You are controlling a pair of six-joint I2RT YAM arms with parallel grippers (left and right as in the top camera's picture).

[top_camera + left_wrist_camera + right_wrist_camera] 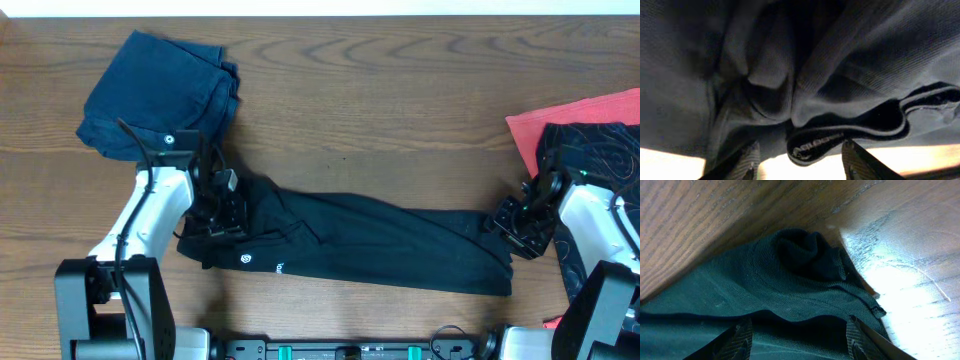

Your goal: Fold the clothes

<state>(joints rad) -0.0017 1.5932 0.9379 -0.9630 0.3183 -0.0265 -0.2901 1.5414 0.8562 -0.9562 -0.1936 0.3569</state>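
Long folded black shirt (380, 245) on tabletop (400, 100); left pincer (222, 205) and right pincer (520, 222) half open at its ends. A navy pile (160, 95) beside the left, red cloth (580, 115) beside the right.

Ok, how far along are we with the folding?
Done: the blue garment, back left, looks folded. In hand: the black shirt lies in a long strip, left gripper and right gripper open at its ends. Left: folding it shorter, then the red and patterned clothes.
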